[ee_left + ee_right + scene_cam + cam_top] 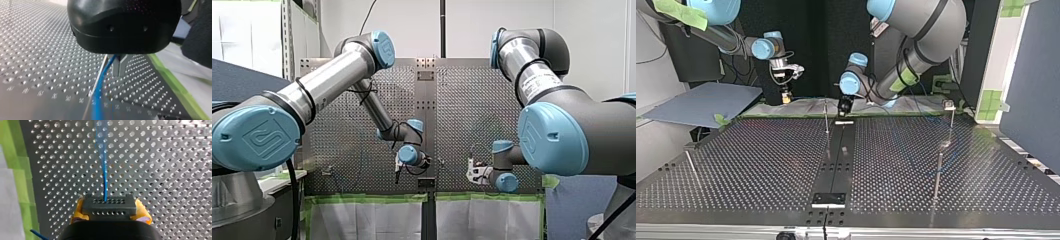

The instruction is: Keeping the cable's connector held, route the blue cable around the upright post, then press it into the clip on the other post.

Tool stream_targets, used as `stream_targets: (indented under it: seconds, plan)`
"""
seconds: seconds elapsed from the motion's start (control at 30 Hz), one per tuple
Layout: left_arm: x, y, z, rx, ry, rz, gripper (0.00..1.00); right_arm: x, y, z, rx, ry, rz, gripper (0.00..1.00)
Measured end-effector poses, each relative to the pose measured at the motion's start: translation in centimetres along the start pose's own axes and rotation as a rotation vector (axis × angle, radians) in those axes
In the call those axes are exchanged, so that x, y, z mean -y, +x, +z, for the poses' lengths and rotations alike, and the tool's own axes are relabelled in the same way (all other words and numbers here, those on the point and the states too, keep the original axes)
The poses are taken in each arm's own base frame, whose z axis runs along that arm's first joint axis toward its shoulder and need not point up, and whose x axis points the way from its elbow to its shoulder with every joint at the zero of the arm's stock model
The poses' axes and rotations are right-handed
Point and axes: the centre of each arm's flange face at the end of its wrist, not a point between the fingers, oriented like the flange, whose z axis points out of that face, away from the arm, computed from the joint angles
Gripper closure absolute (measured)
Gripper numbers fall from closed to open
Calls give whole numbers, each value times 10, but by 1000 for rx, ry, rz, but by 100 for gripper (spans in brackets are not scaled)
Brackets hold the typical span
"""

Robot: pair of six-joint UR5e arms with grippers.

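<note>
Right wrist view is showing my right claw (110,214) clamping the dark grey holed connector (109,205), anchoring the thin blue cable (105,182); whether my left claw (118,67) is gripping, I cannot tell.

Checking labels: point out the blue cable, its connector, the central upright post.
connector (109,207): right wrist view, holed face
blue cable (105,182): right wrist view, stretch ahead of connector
upright post (826,117): top view, mid-shaft

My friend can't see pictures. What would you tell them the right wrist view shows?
My right end effector grips a black connector with rows of small holes between its yellow pads. A thin blue cable runs from the connector straight ahead over the perforated table, with green tape along the table's edge.
</note>
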Motion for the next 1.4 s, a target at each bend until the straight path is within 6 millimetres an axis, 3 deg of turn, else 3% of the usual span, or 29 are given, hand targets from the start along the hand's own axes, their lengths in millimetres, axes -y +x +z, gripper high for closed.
stream_targets:
  seconds: [0.37, 1.4]
  plan:
    - [19, 10, -15, -72, 30, 53, 100, 0, -4, -5, 43, -4, -42, 100]
    - [10, 3, -6, -63, 40, -94, 100, -8, 7, 13, -18, 1, 7, 100]
